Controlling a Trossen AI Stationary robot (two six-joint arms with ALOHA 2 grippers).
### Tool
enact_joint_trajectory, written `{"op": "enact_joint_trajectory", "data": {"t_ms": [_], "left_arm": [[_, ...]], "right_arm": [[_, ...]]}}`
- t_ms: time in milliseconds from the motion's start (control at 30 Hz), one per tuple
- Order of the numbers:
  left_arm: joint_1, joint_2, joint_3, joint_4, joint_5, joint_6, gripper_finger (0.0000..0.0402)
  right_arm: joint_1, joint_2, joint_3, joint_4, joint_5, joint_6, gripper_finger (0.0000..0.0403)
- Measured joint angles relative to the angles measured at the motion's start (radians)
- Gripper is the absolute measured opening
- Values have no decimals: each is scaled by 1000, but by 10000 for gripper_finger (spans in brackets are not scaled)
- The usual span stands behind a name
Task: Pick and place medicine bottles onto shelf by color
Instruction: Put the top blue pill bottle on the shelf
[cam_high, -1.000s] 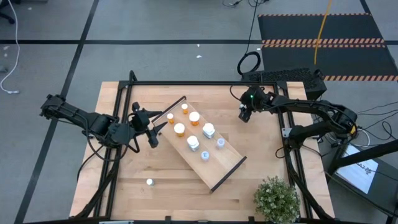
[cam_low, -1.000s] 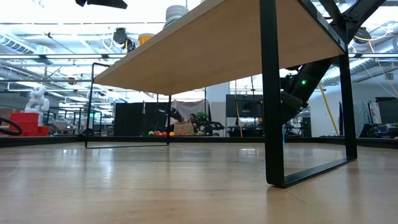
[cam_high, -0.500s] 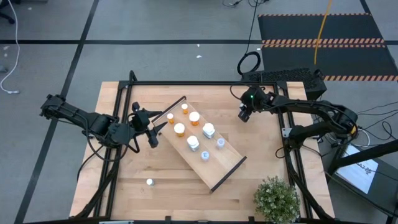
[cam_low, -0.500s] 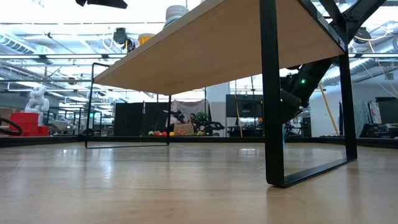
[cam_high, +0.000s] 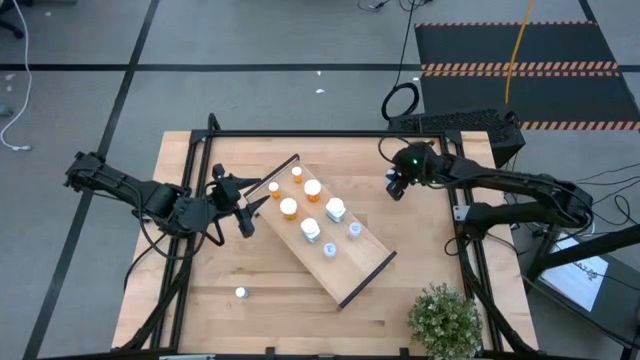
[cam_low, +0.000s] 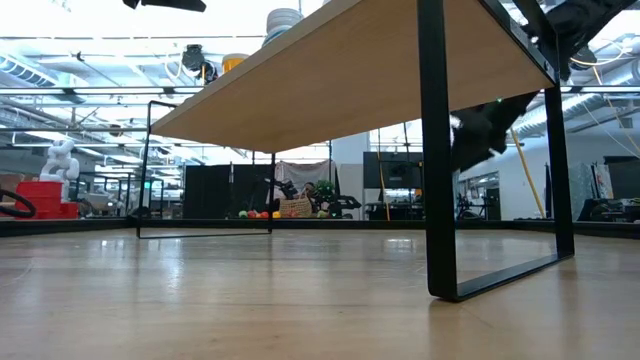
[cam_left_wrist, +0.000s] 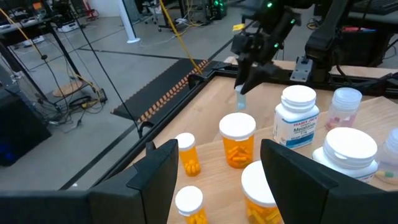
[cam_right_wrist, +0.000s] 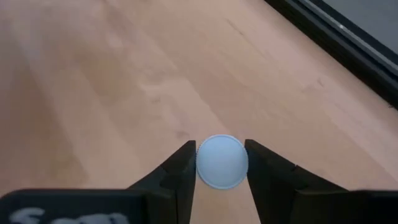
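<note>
The shelf (cam_high: 362, 258), a long light-wood board, lies slantwise mid-table. On it stand several medicine bottles with white caps, orange ones (cam_high: 289, 208) toward its far end and clear ones (cam_high: 335, 209) beside them. One more bottle (cam_high: 240, 293) stands on the table near the front left. My left gripper (cam_high: 250, 205) hovers open at the shelf's left side, with the orange bottles (cam_left_wrist: 237, 142) ahead of its fingers. My right gripper (cam_high: 394, 187) is at the table's far right, shut on a tiny pale bottle (cam_left_wrist: 241, 102). My right gripper pinches the tiny bottle between its two fingers (cam_right_wrist: 180, 169) at the white cap (cam_right_wrist: 222, 162). The fingers slant down from above. The bottle hangs upright below them, its pale body (cam_left_wrist: 241, 104) seemingly just clear of the tabletop.
A potted plant (cam_high: 445, 320) stands at the table's near right corner. A black frame rail (cam_high: 300, 132) runs along the far edge. Bare tabletop (cam_high: 420, 240) lies between the shelf and the right edge.
My right gripper has risen from the tabletop and shifted slightly toward the table's right edge. The left arm and the bottles on the shelf have kept still.
</note>
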Motion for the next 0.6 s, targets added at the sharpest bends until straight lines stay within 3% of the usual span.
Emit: {"op": "enact_joint_trajectory", "data": {"t_ms": [333,600], "left_arm": [[0,0,0,1,0,-4,230],[0,0,0,13,33,-10,230]], "right_arm": [[148,-186,4,-110,2,133,120],[242,-206,158,-337,4,206,120]]}}
